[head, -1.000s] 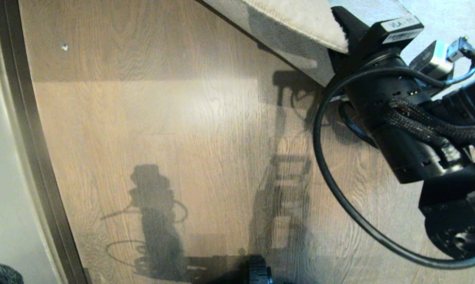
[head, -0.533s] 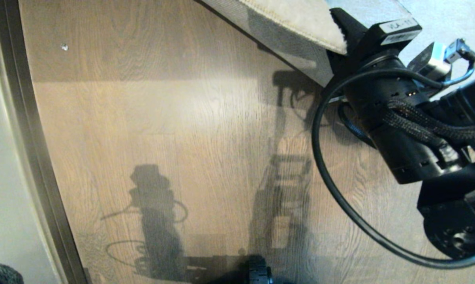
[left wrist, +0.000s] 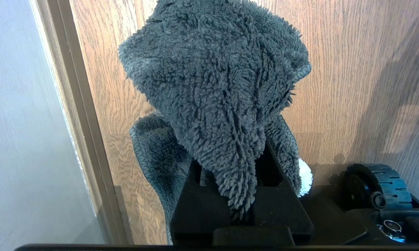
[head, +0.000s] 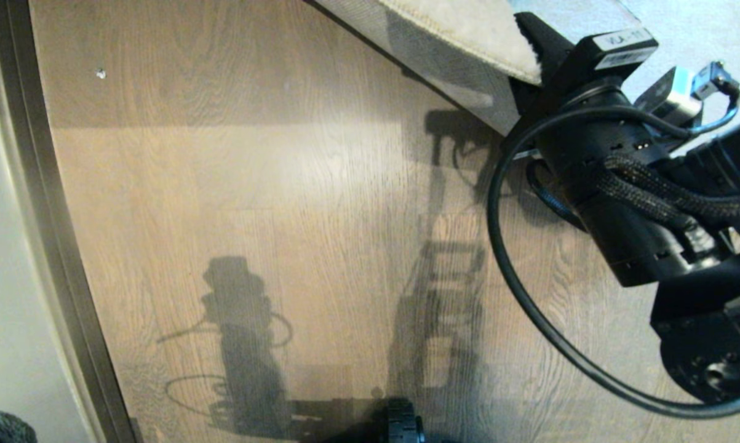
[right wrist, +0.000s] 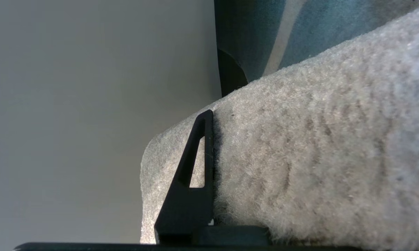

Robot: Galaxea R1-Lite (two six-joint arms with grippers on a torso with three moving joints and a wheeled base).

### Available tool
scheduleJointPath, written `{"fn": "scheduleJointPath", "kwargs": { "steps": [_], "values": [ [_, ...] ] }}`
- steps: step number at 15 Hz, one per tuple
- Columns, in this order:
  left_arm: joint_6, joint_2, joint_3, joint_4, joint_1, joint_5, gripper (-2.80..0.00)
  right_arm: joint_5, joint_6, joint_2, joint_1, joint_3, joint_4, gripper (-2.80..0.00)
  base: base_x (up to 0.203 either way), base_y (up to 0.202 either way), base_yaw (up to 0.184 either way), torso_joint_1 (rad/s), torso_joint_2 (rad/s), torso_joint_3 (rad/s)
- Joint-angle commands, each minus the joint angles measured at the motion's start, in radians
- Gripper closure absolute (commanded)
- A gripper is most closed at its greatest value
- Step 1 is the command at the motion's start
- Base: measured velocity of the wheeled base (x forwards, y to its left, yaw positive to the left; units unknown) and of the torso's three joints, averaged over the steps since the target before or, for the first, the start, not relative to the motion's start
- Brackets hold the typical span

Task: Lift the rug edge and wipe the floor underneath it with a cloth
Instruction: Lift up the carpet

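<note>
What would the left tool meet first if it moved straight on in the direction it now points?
Apart from the cloth it already grips, the left tool would most likely meet the bare wooden floor first. The wrist view shows nothing else ahead of it. Depth is unclear, so how far off the floor lies cannot be told.

Brown wood-grain floor (head: 253,184), rug edge (head: 468,24) raised above it

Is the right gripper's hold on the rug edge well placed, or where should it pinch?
Well placed, I judge. The right gripper pinches the rug edge at its hem, coming from the bare floor side, where the thin flap offers both faces.
</note>
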Motion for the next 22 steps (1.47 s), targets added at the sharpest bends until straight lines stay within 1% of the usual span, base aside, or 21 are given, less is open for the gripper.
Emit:
{"fn": "scheduleJointPath", "kwargs": {
  "steps": [1, 8, 13, 22],
  "values": [
    [-0.001, 0.0, 0.001, 0.0, 0.0, 0.0, 0.0, -0.002, 0.006, 0.001, 0.001, 0.005, -0.044, 0.0, 0.0, 0.0, 0.0, 0.0, 0.0, 0.0],
    [-0.001, 0.0, 0.0, 0.0, 0.0, 0.0, 0.0, -0.002, 0.006, -0.004, -0.001, 0.026, -0.044, 0.0, 0.0, 0.0, 0.0, 0.0, 0.0, 0.0],
    [-0.001, 0.0, 0.0, 0.0, 0.0, 0.0, 0.0, -0.002, 0.006, -0.025, -0.002, 0.064, -0.044, 0.0, 0.0, 0.0, 0.0, 0.0, 0.0, 0.0],
    [-0.002, 0.0, 0.0, 0.0, 0.0, 0.0, 0.0, -0.002, 0.017, -0.021, -0.007, 0.032, -0.044, 0.0, 0.0, 0.0, 0.0, 0.0, 0.0, 0.0]
  ]
}}
